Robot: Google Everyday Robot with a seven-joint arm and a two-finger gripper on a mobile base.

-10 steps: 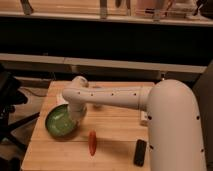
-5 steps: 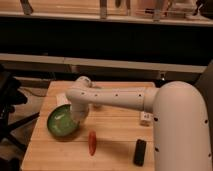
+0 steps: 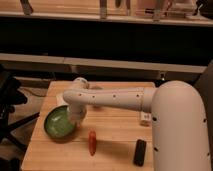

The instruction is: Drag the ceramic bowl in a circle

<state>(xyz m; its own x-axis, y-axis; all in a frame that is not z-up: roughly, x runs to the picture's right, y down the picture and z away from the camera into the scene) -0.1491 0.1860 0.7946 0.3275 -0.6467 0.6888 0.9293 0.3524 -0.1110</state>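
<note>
While tool (image 3: pixel 75 117) sits at the rim of one bowl (image 3: pixel 59 123), grip unclear, counter (image 3: pixel 115 130) holds one red item (image 3: pixel 92 141), one black block (image 3: pixel 140 152).

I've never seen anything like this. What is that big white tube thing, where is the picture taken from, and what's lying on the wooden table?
The white tube is a robot's arm, seen from a single camera looking down over its bulky shoulder. Its gripper, the grasping part, reaches down at the right edge of the green ceramic bowl; the arm hides how it touches the bowl. On the wooden table also lie a small red-orange object, a black object and a small white item.
</note>
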